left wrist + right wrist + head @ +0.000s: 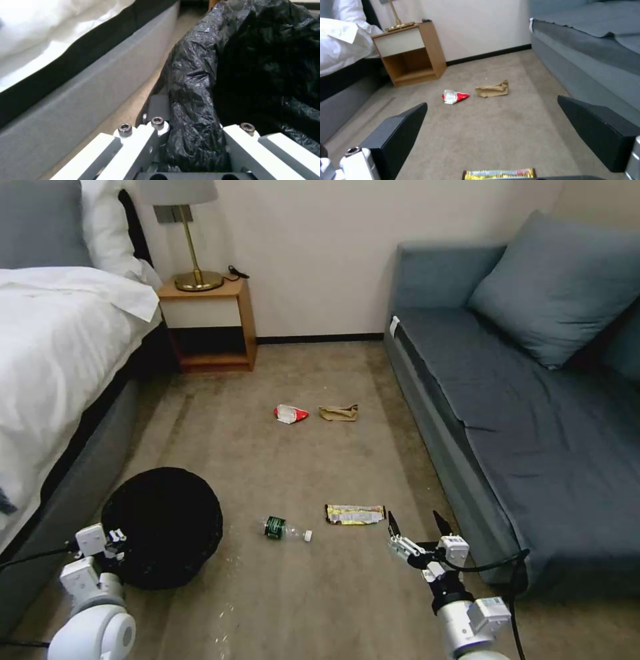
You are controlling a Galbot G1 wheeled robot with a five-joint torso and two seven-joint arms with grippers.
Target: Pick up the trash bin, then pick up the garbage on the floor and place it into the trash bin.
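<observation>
Left gripper (115, 540) clamps the trash bin (163, 527) rim between its jaws (mostly bag liner, which may slip). Right gripper (418, 528), jaws spread, hovers just behind the gold-yellow wrapper (355, 514).

Glossy crinkled black plastic liner over the trash bin (200, 82), matt short-pile carpet (320, 593), clear plastic bottle (285, 529), shiny foil-like gold-yellow wrapper (355, 514), creased tan paper bag (492, 90), wooden nightstand (208, 323), brass-look lamp base (198, 281), matt cloth sofa (520, 400)
</observation>
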